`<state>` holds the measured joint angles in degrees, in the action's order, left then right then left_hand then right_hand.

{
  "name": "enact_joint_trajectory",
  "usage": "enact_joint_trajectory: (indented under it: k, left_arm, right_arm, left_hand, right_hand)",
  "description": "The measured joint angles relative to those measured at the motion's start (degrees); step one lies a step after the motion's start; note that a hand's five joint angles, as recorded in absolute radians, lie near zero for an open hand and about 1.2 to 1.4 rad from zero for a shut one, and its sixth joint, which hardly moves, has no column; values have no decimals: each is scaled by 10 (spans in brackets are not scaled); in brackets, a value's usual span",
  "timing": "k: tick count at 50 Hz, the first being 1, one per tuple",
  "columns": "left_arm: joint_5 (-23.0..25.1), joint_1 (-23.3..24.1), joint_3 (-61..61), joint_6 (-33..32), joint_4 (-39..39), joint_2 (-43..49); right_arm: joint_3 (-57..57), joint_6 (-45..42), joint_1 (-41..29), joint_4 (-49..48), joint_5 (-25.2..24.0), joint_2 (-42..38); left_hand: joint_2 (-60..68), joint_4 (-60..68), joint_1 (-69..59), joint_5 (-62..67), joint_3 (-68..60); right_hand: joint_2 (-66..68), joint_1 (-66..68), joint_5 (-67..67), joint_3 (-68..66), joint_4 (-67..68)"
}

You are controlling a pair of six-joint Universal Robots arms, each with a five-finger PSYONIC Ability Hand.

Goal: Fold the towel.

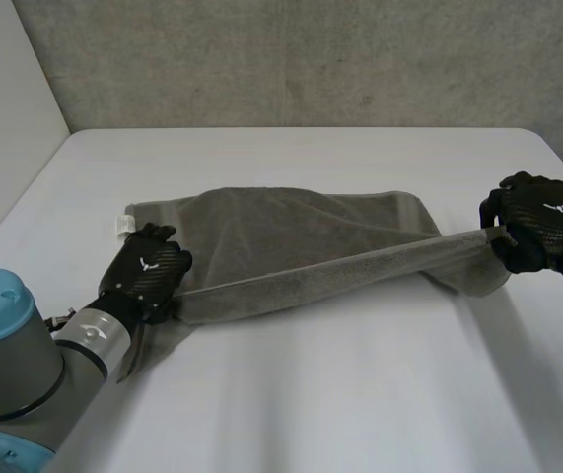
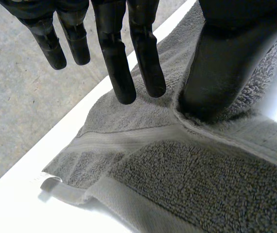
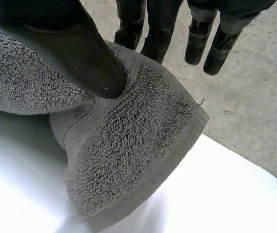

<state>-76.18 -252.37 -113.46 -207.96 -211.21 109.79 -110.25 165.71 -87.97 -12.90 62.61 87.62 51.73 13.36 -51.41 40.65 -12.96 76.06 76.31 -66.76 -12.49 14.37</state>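
The towel [image 1: 291, 246], grey, lay spread across the middle of the white counter [image 1: 340, 404]; its near edge stood off the surface as a taut band stretched between the two hands; a small white tag [image 1: 123, 225] showed at the towel corner nearest the counter's far left corner. The left robot hand [image 1: 148, 274], toward the counter's left edge, held the towel's near left corner; the cloth was folded around its thumb [image 2: 216, 63], with its straight fingers [image 2: 123, 68] clear of it. The right robot hand [image 1: 542, 225], close to the counter's right edge and above it, clamped the towel's near right corner between thumb [image 3: 75, 53] and fingers [image 3: 160, 24]; that corner hung down below the grip.
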Motion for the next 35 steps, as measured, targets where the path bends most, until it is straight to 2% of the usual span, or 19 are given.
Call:
enact_joint_trajectory:
  k: [15, 25, 28, 31, 35]
  left_arm:
    - [-33, 40, 4, 3, 7, 13]
    - [-44, 41, -7, 3, 16, 0]
    - [-45, 41, -10, 3, 22, -8]
    - [-43, 41, -12, 3, 31, -19]
    - [-40, 39, -13, 3, 45, -31]
  right_arm:
    - [1, 4, 15, 2, 6, 14]
    - [3, 27, 41, 2, 8, 38]
    - [5, 33, 46, 2, 6, 42]
    - [7, 35, 49, 2, 4, 43]
    - [9, 33, 49, 3, 2, 42]
  left_hand:
    - [-13, 0, 14, -14, 0]
    - [-6, 0, 5, 0, 0]
    - [56, 0, -62, 65, 0]
    - [228, 0, -218, 229, 0]
    - [252, 0, -222, 251, 0]
  right_hand:
    - [0, 0, 0, 0, 0]
    - [0, 0, 0, 0, 0]
    - [0, 0, 0, 0, 0]
    - [0, 0, 0, 0, 0]
    - [0, 0, 0, 0, 0]
